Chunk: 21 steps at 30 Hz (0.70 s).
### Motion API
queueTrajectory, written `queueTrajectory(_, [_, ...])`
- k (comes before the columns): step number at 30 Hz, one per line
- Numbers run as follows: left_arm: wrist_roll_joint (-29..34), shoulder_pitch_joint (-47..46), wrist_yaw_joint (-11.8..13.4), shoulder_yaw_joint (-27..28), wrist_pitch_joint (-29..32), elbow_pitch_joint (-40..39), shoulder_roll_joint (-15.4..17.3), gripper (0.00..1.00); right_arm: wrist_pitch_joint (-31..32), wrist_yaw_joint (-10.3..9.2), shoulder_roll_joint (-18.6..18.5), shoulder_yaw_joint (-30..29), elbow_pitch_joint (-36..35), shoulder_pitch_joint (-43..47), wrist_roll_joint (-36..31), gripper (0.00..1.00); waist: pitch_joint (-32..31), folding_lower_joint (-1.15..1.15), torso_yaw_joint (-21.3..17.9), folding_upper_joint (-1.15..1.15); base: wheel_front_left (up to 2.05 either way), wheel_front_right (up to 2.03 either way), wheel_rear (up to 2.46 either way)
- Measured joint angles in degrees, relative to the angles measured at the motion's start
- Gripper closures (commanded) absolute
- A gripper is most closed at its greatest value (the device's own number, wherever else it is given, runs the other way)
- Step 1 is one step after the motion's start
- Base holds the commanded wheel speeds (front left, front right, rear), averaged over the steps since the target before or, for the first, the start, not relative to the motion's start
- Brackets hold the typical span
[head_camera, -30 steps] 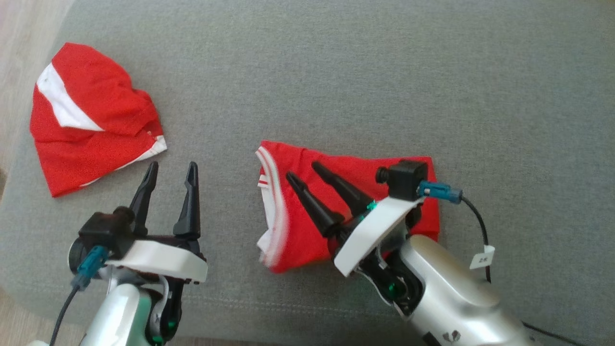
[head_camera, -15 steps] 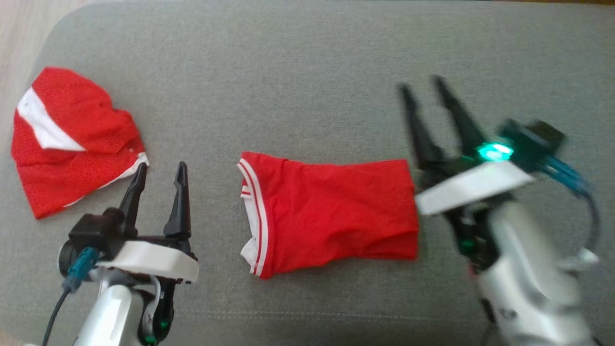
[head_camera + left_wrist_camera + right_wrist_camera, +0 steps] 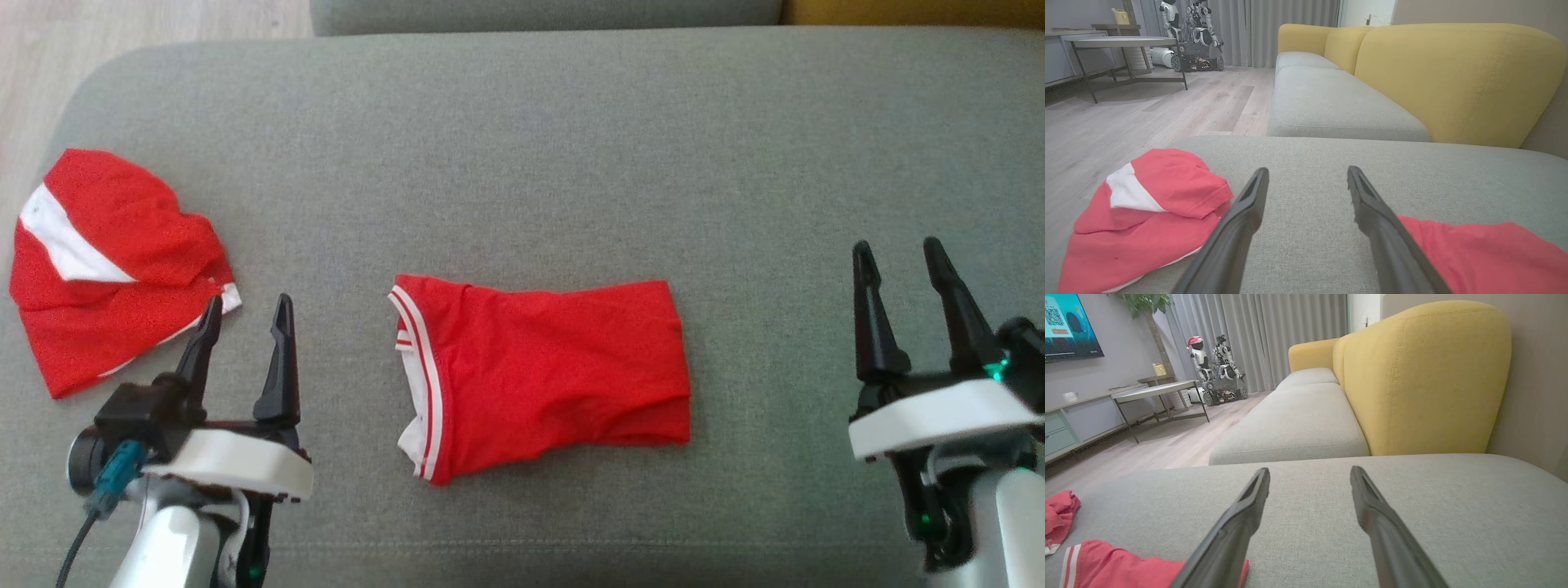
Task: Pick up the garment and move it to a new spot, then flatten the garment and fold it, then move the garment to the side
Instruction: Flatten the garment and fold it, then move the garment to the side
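Both end effectors stand spread wide, holding and touching nothing. Between them, apart from each, the folded red garment (image 3: 555,367) lies flat on the grey sofa cushion (image 3: 571,163), its white-striped band turned toward the left end effector (image 3: 249,300). The right end effector (image 3: 895,243) is over bare cushion, well to the garment's other side. Just beyond the left fingers (image 3: 1237,228), a crumpled red garment (image 3: 106,269) with a white panel lies near the cushion's edge. A yellow backrest (image 3: 1425,375) rises behind.
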Motion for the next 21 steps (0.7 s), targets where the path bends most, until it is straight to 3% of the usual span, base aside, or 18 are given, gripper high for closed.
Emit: queueTrajectory(21, [1.11,9.27,2.10,-2.13,2.79,-3.66,1.81,0.00,4.58,0.00,1.31,-0.15,-4.07,10.23,-2.98,0.00,-8.44,0.00,0.06,0.00,0.00,0.00,0.00])
